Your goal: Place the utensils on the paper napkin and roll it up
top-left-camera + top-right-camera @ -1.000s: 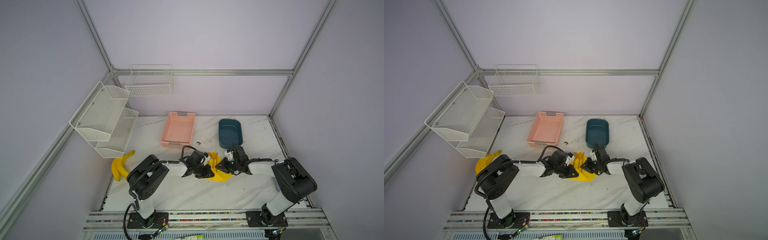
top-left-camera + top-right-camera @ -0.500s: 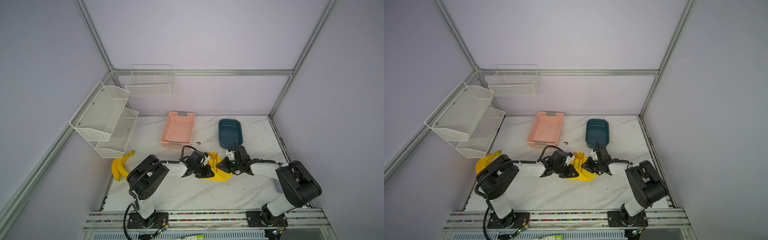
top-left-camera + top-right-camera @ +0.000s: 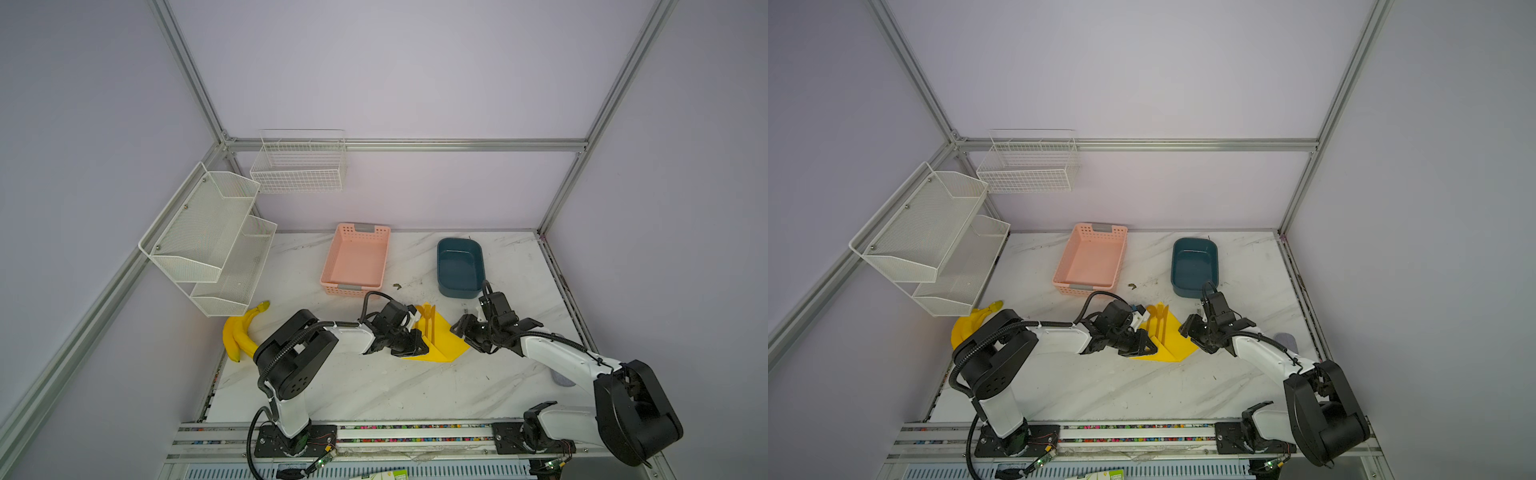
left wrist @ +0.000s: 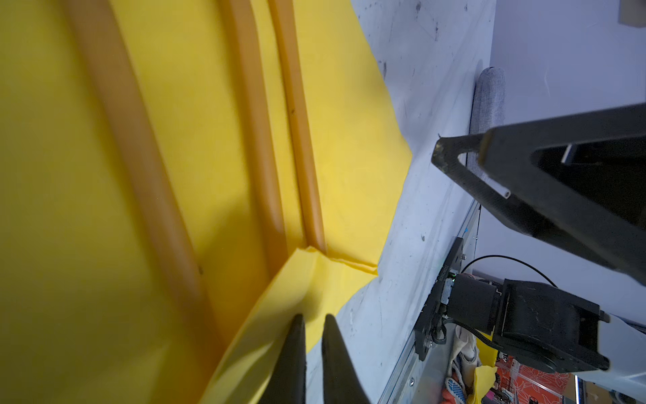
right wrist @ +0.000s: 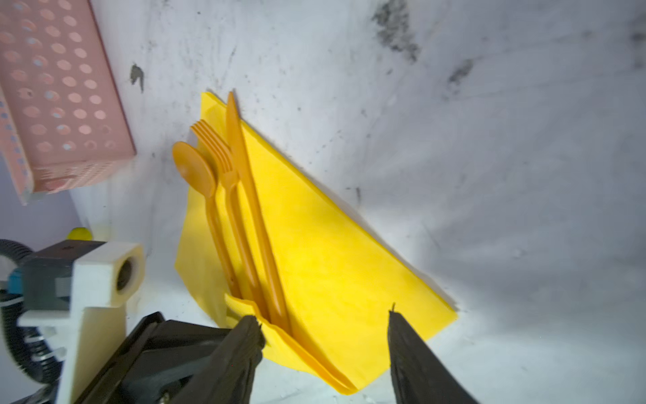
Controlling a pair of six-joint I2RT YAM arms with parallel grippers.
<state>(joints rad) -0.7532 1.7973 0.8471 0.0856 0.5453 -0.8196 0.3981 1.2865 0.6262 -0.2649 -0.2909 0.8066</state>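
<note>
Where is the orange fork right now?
In both top views the fork lies on the yellow napkin, between spoon and knife, in front of the gap between the pink basket and the blue bin.

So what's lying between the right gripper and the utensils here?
Only bare napkin: in the right wrist view its yellow sheet spreads from the utensils to under the open right gripper, with nothing else on it.
</note>
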